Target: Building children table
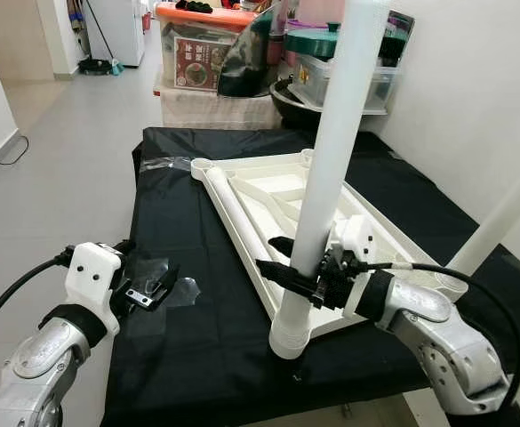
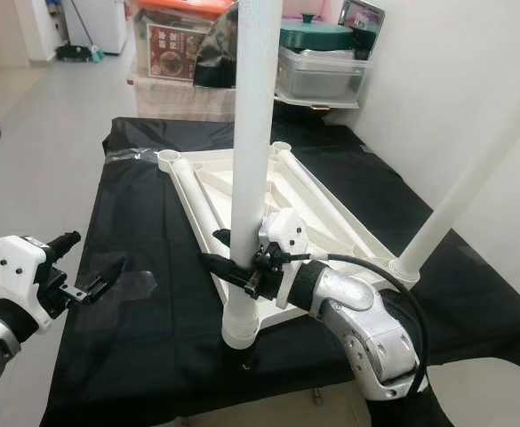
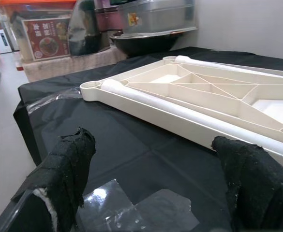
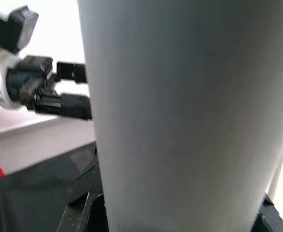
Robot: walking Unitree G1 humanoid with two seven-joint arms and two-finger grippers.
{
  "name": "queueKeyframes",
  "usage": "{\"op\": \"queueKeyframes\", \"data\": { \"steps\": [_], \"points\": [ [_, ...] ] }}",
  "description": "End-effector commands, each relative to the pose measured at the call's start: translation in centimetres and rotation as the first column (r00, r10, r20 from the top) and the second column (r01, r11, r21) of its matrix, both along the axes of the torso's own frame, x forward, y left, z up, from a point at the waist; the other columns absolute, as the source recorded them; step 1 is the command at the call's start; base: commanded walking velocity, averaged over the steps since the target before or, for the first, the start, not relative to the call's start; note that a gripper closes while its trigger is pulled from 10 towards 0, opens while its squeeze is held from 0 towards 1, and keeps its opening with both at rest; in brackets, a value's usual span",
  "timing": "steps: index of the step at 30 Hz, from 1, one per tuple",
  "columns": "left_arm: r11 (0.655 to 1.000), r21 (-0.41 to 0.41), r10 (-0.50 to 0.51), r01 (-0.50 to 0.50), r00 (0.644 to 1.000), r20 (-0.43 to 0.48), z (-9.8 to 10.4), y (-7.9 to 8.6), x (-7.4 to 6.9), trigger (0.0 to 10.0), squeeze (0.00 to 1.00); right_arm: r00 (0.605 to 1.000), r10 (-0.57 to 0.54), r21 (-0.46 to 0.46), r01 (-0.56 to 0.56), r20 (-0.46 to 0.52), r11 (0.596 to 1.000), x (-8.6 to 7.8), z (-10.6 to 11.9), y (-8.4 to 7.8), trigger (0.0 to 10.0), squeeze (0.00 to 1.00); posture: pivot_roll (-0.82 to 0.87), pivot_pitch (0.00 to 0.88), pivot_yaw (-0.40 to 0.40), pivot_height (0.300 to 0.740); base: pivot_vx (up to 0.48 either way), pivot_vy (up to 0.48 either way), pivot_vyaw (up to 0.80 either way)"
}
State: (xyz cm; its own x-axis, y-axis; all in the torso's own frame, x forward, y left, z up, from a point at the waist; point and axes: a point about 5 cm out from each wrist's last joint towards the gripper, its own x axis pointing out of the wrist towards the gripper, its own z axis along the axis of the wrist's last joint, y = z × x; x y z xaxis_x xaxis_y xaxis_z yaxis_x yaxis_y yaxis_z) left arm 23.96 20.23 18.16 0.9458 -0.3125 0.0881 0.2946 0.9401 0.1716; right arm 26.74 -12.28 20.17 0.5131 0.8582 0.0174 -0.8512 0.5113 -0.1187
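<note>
A white children's tabletop (image 1: 282, 194) lies upside down on a black-covered table (image 1: 180, 347). One white leg (image 1: 326, 169) stands upright in its near corner socket, and my right gripper (image 1: 286, 258) is shut around it well above the base; this leg (image 4: 189, 116) shows close up in the right wrist view. A second leg (image 1: 500, 222) stands at the right corner. A loose leg (image 3: 170, 108) lies along the tabletop's left edge. My left gripper (image 1: 144, 267) hangs open over the table's near left part, apart from the tabletop, with nothing between its fingers (image 3: 68, 164).
A patch of clear tape (image 1: 175, 285) sticks to the black cover under the left gripper. Storage boxes (image 1: 202, 49), a pot and a dark bowl (image 1: 295, 102) crowd the far end. A white wall runs along the right. Open floor (image 1: 73, 151) lies to the left.
</note>
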Motion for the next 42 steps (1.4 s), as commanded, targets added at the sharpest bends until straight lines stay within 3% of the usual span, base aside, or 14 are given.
{"op": "queueKeyframes", "data": {
  "steps": [1, 13, 23, 31, 41, 42],
  "points": [
    [1.0, 0.0, 0.002, -0.002, 1.0, -0.011, -0.4, -0.3, 0.0, 10.0, 0.0, 1.0, 0.008, -0.022, -0.008, 0.022, 1.0, -0.3, -0.1, 0.2, 0.0, 0.0, 0.07, 0.0, -0.133, 0.74, 0.0, 0.0, 0.0],
    [1.0, -0.016, 0.013, -0.013, 1.0, -0.013, -0.4, -0.4, 0.1, 10.0, 0.0, 0.998, 0.036, -0.084, -0.032, 0.056, 0.996, 0.0, -0.6, 0.3, 0.0, 0.0, 0.07, 0.0, -0.138, 0.74, 0.0, 0.0, 0.0],
    [0.999, -0.032, 0.016, -0.017, 0.999, -0.029, -0.8, -0.7, 0.0, 10.0, 0.0, 0.999, 0.03, -0.007, -0.03, 0.015, 1.0, 0.0, -0.9, 0.6, 0.0, 0.0, 0.07, 0.0, -0.136, 0.74, 0.0, 0.0, 0.0],
    [0.999, -0.037, 0.028, -0.03, 0.999, -0.036, -0.8, -0.4, 0.1, 10.0, 0.0, 0.999, -0.042, 0.075, 0.044, -0.033, 0.996, -0.1, -1.8, 0.5, 0.0, 0.0, 0.07, 0.0, -0.125, 0.74, 0.0, 0.0, 0.0],
    [0.999, -0.023, 0.044, -0.044, 0.999, -0.031, -0.7, -0.1, 0.2, 10.0, 0.0, 0.99, -0.122, 0.081, 0.127, -0.067, 0.989, -0.4, -2.9, 1.0, 0.0, 0.0, 0.08, 0.0, -0.121, 0.74, 0.0, 0.0, 0.0],
    [0.999, -0.02, 0.049, -0.049, 0.998, -0.029, -0.7, 0.0, 0.3, 10.0, 0.0, 0.979, -0.187, 0.067, 0.192, -0.08, 0.979, -0.1, -3.2, 1.0, 0.0, 0.0, 0.08, 0.0, -0.12, 0.74, 0.0, 0.0, 0.0]
  ]
}}
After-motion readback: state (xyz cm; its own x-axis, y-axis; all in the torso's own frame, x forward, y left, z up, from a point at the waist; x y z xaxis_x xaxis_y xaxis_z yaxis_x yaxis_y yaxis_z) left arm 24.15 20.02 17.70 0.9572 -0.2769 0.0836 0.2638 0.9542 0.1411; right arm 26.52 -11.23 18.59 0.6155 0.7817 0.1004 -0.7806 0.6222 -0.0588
